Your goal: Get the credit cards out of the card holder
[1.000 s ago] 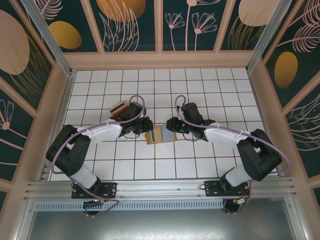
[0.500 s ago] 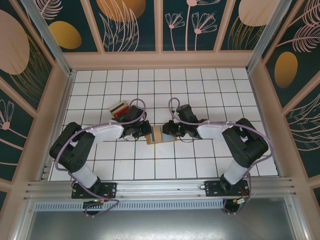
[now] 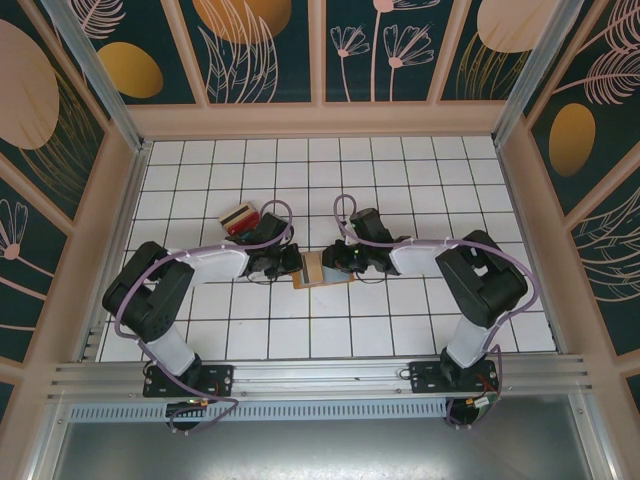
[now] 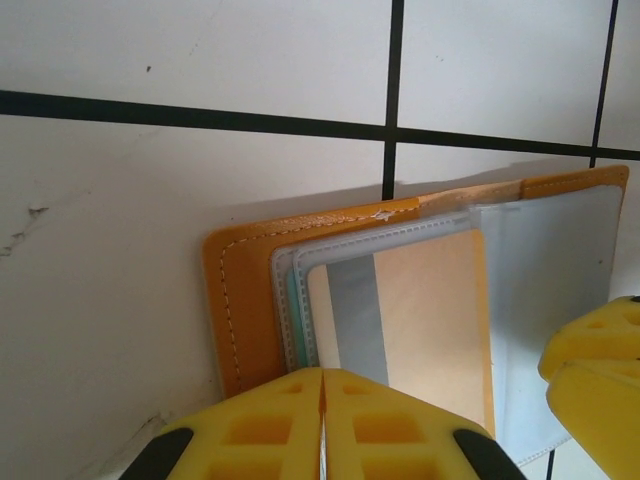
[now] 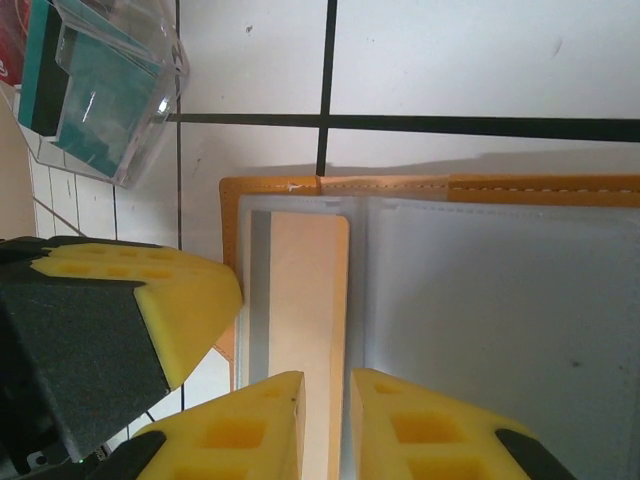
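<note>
card holder: small orange-brown book-style wallet (image 3: 322, 271) with grey-blue clear pockets is lying open and flat on the white tiled table (image 3: 420, 180), between the two grippers.
tan card: thin tan plastic card (image 4: 430, 320) with a grey stripe is sitting inside the pocket on the wallet's left-arm half, long edge showing through the clear plastic.
left gripper: left gripper (image 4: 322, 425) is nearly closed, yellow fingers close together with a tiny gap. Tips are sitting over the near edge of the wallet half holding the tan card; cannot tell if they are pinching the pocket film.
right gripper: right gripper (image 5: 327, 430) is standing with jaws parted by a narrow slit, tips hovering over the same wallet half. The tan card is showing through the slit; nothing is visibly clamped, and contact with the card cannot be told.
spacing: both grippers are working just beside each other over that half; the left one's yellow finger is showing at the left of the right wrist view.
other cards: red and tan cards (image 3: 240, 217) are standing in the clear plastic box just beyond the left wrist, near the wallet but apart from it.
clear box: clear plastic box (image 5: 125, 95) with something teal inside is sitting close to the wallet's corner, not touching.
</note>
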{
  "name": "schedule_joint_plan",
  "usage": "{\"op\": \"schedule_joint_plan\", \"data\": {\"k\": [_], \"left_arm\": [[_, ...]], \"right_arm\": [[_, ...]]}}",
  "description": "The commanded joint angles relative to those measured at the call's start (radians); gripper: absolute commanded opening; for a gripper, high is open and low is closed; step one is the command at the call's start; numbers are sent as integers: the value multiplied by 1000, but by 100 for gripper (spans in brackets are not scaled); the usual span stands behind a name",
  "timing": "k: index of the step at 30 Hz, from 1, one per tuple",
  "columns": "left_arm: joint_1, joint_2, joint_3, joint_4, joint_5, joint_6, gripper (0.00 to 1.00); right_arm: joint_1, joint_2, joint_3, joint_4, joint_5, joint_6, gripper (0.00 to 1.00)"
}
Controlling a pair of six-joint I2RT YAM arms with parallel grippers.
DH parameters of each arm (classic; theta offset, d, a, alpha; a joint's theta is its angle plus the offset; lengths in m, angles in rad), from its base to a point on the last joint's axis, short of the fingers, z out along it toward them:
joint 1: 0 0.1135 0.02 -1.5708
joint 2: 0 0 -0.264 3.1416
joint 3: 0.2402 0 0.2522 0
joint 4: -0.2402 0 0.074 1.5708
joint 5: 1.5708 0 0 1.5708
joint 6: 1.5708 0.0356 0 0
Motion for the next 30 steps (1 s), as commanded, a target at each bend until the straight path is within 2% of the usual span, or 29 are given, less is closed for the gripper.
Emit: {"op": "schedule_joint_plan", "data": {"k": [1,19,25,28,30], "left_arm": [[4,18,-15,6,19,8,9],[4,19,-4,15,36,4,9],[5,20,0,14,36,5,10],[3,20,3,16,37,5,10],[4,20,4,15,37,8,10]], "right_arm": [[-8,25,32,20,-23,7,20],[-10,73,48,35,-65,10,19],[-10,75,48,34,-69,9,10],[-9,75,47,32,-70,9,0],[-12,72,45,28,-63,8,0]]}}
